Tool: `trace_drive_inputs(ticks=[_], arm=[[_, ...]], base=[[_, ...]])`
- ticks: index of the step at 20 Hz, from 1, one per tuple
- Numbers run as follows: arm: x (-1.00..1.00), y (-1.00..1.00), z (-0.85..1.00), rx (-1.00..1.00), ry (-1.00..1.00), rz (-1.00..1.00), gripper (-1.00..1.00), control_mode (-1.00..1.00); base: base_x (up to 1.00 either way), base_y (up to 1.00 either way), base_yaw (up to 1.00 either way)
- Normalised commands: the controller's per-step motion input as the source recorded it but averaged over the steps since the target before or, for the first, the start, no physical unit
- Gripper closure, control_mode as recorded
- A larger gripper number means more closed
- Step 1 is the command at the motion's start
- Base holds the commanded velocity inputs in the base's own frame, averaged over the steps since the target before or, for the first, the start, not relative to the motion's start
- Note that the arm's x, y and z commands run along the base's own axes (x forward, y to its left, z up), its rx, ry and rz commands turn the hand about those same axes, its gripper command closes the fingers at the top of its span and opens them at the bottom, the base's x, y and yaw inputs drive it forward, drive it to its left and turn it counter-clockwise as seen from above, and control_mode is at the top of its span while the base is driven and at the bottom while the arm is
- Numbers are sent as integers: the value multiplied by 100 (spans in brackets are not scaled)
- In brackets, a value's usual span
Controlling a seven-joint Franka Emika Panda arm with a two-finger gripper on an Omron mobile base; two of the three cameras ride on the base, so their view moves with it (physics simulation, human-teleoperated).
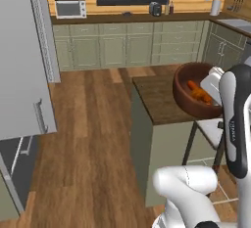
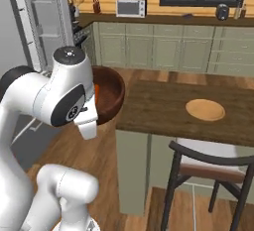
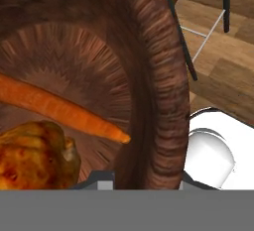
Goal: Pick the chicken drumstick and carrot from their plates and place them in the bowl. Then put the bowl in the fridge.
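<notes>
Both foods, carrot (image 3: 59, 108) and chicken drumstick (image 3: 34, 153), sit inside the bowl (image 3: 158, 91), which the hand (image 3: 144, 178) grips by its thick rim, lifted beside the table (image 2: 163, 108). Looks stiff, heavyish; keep it level.

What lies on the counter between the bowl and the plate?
Nothing: in the right base view the dark counter top is bare from the bowl to the plate.

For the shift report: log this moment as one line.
phase: carrying | gripper: shut on bowl rim | inside: carrot, chicken drumstick | fridge: not reached
</notes>
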Motion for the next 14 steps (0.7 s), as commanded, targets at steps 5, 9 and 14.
trace_drive_inputs(ticks=[5, 9, 14], arm=[[0, 0, 0, 0, 0, 0, 100, 100], [0, 0, 0, 0, 0, 0, 100, 100], [0, 0, 0, 0, 0, 0, 100, 100]], base=[[71, 100, -6], [91, 69, -14], [76, -7, -2]])
